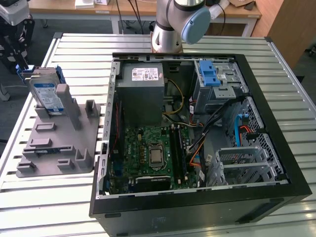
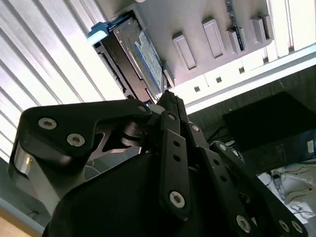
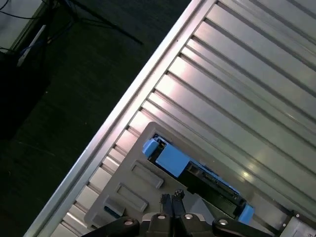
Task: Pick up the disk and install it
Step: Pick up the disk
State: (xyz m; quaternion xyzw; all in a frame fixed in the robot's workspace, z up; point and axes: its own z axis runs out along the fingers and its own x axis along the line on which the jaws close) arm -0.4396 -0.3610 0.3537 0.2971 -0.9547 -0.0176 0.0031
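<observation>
The disk (image 1: 47, 94) stands on edge in a slot of the grey holder block (image 1: 59, 143) on the table, at the exterior view's left. It is silver with a white and blue label and blue side rails. My gripper (image 1: 17, 58) hangs just behind and above the disk's far end. In the second wrist view the gripper (image 2: 168, 98) points at the disk (image 2: 143, 54) with its fingers together and nothing between them. The first wrist view shows the gripper (image 3: 171, 199) close to the blue rail of the disk (image 3: 173, 160).
An open black computer case (image 1: 276, 163) lies on the slatted metal table (image 1: 74, 49). Inside are a grey power-supply box (image 1: 143, 81), a motherboard (image 1: 148, 153) and a grey drive cage with a blue latch (image 1: 213, 74). The arm's base (image 1: 168, 29) stands behind the case.
</observation>
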